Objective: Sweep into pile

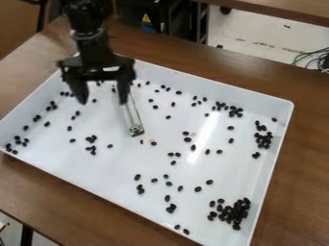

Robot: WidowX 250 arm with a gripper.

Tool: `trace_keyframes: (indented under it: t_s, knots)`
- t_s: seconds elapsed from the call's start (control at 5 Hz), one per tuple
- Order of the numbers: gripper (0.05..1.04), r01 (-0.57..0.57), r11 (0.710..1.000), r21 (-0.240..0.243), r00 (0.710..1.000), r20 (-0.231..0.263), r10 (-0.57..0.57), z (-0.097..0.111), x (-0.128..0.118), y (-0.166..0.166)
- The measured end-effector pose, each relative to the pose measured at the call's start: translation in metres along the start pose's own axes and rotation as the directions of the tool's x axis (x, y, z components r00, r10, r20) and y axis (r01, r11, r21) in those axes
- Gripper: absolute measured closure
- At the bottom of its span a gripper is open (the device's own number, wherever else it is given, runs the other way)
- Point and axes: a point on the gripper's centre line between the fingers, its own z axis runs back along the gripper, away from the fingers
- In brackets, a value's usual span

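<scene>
The black gripper (pixel 103 100) hangs over the upper left part of the white tray (pixel 283 126), its two fingers spread wide. A narrow clear-and-silver tool (pixel 132 115) slants down from beside the right fingertip to a dark lower end in the tray; whether it touches that finger I cannot tell. Black beans are scattered over the tray floor. The densest pile of beans (pixel 236 213) lies in the lower right corner, with a smaller cluster (pixel 263 140) along the right wall and another group (pixel 233 110) near the upper right.
Raised walls surround the tray, which sits on a brown wooden table (pixel 298 185). A few pale bits lie among the beans near the middle. Another table edge (pixel 276 10) and some cables (pixel 313 58) show at the upper right.
</scene>
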Motion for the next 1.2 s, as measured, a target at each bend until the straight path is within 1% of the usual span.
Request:
trace_keyframes:
  t_s: [0.2, 0.4, 0.6, 0.8, 1.0, 1.2]
  knots:
    - [0.085, -0.095, 0.995, -0.044, 0.995, 0.012, 0.095, -0.015, 0.007, -0.019]
    - [0.085, -0.194, 0.98, -0.041, 0.98, 0.027, 0.195, -0.029, 0.016, -0.029]
    - [0.085, -0.232, 0.972, 0.019, 0.972, 0.025, 0.232, -0.041, 0.016, -0.027]
    - [0.143, -0.246, 0.969, 0.015, 0.969, 0.024, 0.245, -0.044, 0.017, -0.026]
    - [0.433, -0.272, 0.962, -0.006, 0.962, 0.015, 0.272, -0.048, 0.015, -0.023]
    - [0.709, -0.273, 0.962, -0.026, 0.962, 0.01, 0.273, -0.049, 0.015, -0.024]
